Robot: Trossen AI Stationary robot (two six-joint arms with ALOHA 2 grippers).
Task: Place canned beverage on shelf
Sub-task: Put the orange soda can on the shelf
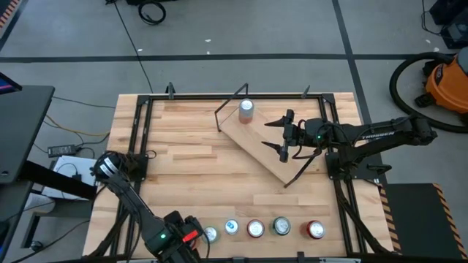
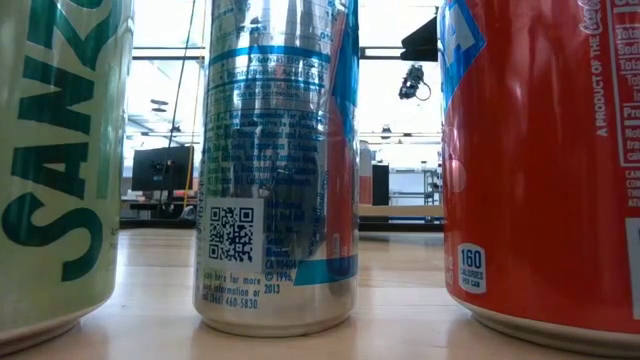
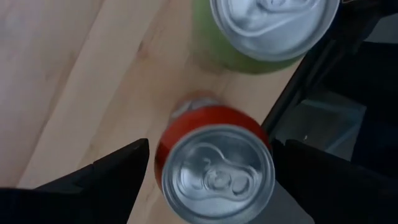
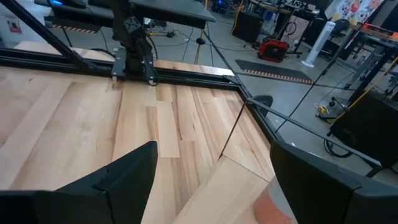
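Note:
Several cans stand upright in a row along the table's near edge (image 1: 255, 229). My left gripper (image 3: 211, 149) points down over the row's left end, open, with one finger on either side of a red can (image 3: 217, 174) and no touch showing. A green can (image 3: 267, 31) stands beside that one. The shelf (image 1: 267, 150), a light-wood board on black rod legs, sits askew at the table's middle, and one can (image 1: 246, 109) stands on its far-left end. My right gripper (image 1: 284, 135) hovers open above the shelf's right part, holding nothing.
The low view is filled by a green can (image 2: 50, 160), a silver-blue can (image 2: 275, 160) and a red can (image 2: 540, 160). A black frame (image 1: 135, 146) runs round the table's edges. Bare wood lies between the shelf and the can row.

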